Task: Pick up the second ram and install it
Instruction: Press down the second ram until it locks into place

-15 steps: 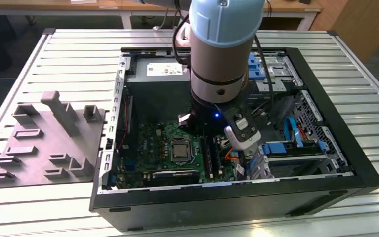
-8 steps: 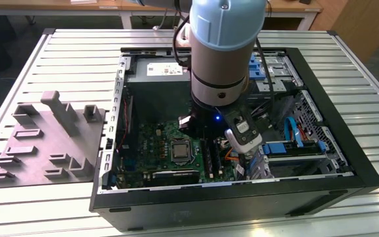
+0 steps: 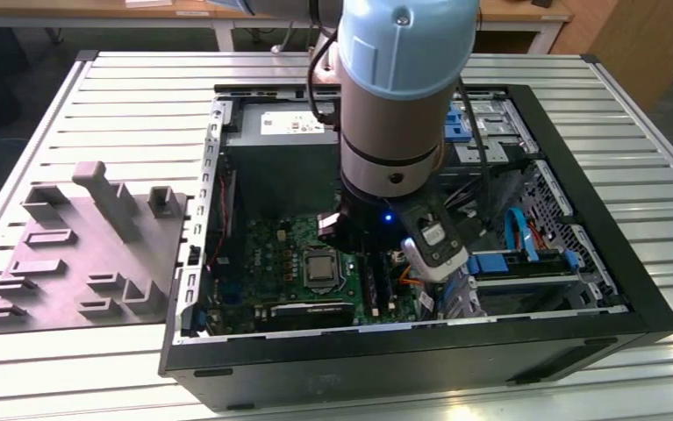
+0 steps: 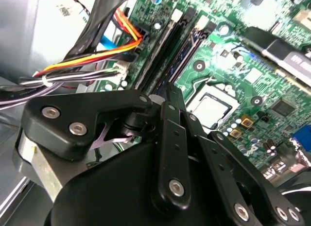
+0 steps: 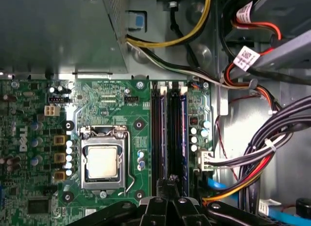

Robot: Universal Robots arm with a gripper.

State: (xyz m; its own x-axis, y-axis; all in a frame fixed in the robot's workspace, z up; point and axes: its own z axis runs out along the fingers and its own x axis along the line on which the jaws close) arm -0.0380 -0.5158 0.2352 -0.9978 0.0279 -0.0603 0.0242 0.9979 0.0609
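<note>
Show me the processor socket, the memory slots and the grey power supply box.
processor socket (image 5: 103,162), first wrist view, metal lid.
memory slots (image 5: 160,138), first wrist view, black slot body.
grey power supply box (image 3: 280,145), exterior view, top face.

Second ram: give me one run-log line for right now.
arm: claw low over long black plastic memory slots | ram: thin dark-blue memory stick standing in one slot | board: green motherboard

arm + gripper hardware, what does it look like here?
The arm is a silver-grey tube with a pale blue joint cap and a black band. A black cable runs down it. The gripper is black, built of linked bars with silver screws.
</note>
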